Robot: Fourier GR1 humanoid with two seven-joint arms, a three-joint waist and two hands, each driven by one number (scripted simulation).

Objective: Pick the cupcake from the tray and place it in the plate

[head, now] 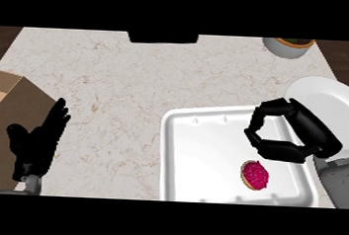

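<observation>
Right hand (308, 129) hovering over tray (197, 155), fingers curled, clasping nothing. Am seeing cupcake (256, 175) lying in tray's near right part, just beside fingertips, untouched. Am judging it light, soft, pink top easily smeared. Am planning to pinch low on tan wrapper sides, not frosting. Plate (331, 99) sitting just past tray's right edge. Left hand (38, 143) resting open at left.

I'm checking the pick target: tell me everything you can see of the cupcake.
The cupcake is small and round, with a magenta, speckled top and a tan edge along its left side. It lies on the floor of the white tray, toward the near right. Nothing grips it: the right hand, fingers curled, sits beyond it, apart.
</observation>
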